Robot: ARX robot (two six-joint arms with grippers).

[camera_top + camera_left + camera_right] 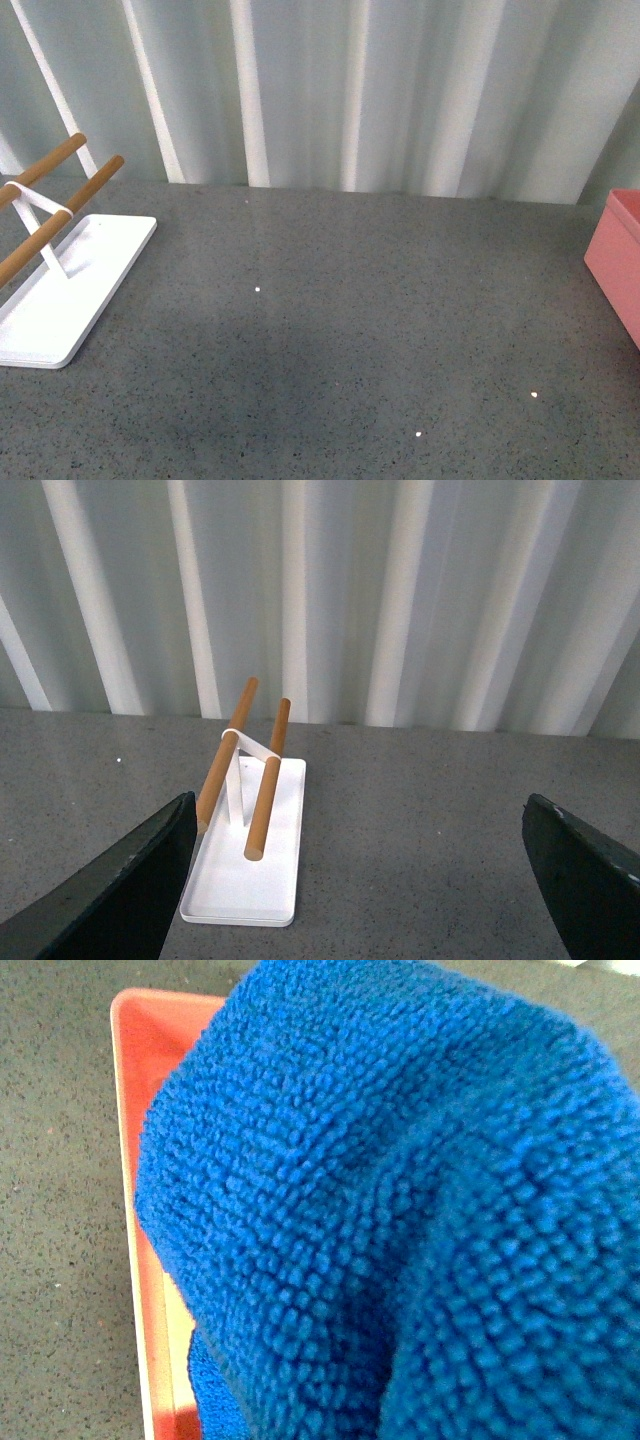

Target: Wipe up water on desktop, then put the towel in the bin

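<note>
A wide, matte, dark grey speckled desktop (350, 330) fills most of the front view, backed by a pale ribbed wall (400, 90). At the left edge of that frame stands a white flat-based rack (60, 310) carrying two round wooden rods (95, 182), and at the far right edge a corner of the salmon-pink straight-walled bin (615, 260) rests on the desktop. The left wrist view shows the left gripper (357, 810) with its two dark fingers (130, 890) spread wide apart and nothing between them, facing the rack. The right wrist view is nearly filled by the bright royal-blue fluffy terry towel (400, 1210), bunched up over the bin's opening, with one pink wall and the grey desktop showing beside it. The right gripper's jaws are nearly closed, most likely on the towel.
</note>
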